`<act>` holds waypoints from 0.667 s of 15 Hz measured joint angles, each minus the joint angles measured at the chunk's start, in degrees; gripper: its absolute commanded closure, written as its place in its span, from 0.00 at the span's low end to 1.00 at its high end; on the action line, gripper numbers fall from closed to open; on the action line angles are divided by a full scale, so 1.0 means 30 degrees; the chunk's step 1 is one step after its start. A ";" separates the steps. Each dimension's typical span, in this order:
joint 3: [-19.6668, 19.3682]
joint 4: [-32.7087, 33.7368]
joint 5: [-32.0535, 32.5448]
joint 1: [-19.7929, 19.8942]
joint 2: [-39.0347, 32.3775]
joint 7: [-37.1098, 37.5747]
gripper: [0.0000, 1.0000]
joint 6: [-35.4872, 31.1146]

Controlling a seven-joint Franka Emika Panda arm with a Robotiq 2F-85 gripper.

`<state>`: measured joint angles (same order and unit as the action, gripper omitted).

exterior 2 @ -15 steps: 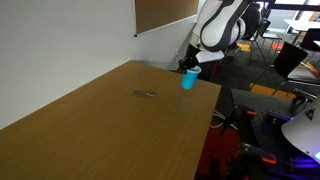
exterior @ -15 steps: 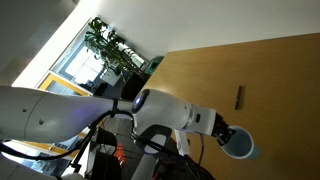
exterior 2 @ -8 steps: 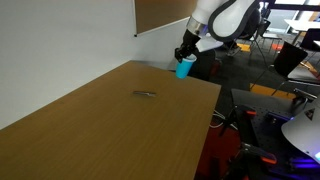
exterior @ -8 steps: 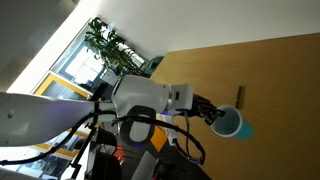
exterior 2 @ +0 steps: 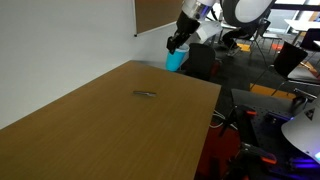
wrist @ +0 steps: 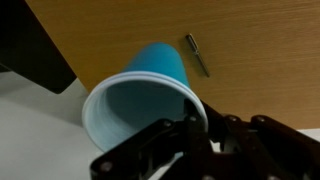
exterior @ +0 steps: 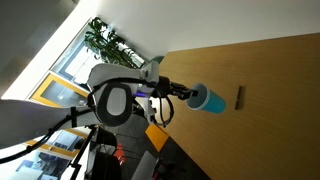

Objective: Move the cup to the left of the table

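The light-blue cup (exterior: 211, 100) hangs in the air, held by its whitish rim in my gripper (exterior: 190, 95). It shows in both exterior views, above the far end of the wooden table (exterior 2: 110, 125), and in an exterior view it looks tilted (exterior 2: 176, 60). In the wrist view the cup (wrist: 140, 95) fills the middle with its open mouth toward the camera. My gripper (wrist: 185, 125) is shut on its rim. The tabletop (wrist: 250, 40) lies behind it.
A thin dark stick-like object (exterior 2: 146, 94) lies on the table and also shows in the wrist view (wrist: 197, 54) and an exterior view (exterior: 238, 97). A green plant (exterior: 112, 48) stands by the window. Chairs and desks (exterior 2: 290, 55) stand beyond the table's edge.
My arm has lifted the cup higher and swung it along the table's far end. The cup has stayed gripped throughout. The stick-like object has not moved.
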<state>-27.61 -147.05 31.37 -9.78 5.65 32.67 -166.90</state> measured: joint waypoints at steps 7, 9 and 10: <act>0.3256 -0.0141 0.0527 -0.1391 0.1626 0.0526 0.98 0.1998; 0.4078 -0.0121 0.0435 -0.1883 0.1554 0.0681 0.98 0.2156; 0.4466 -0.0082 0.0402 -0.2138 0.1463 0.0889 0.98 0.2195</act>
<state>-14.21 -147.29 32.57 -16.19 10.04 35.34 -160.31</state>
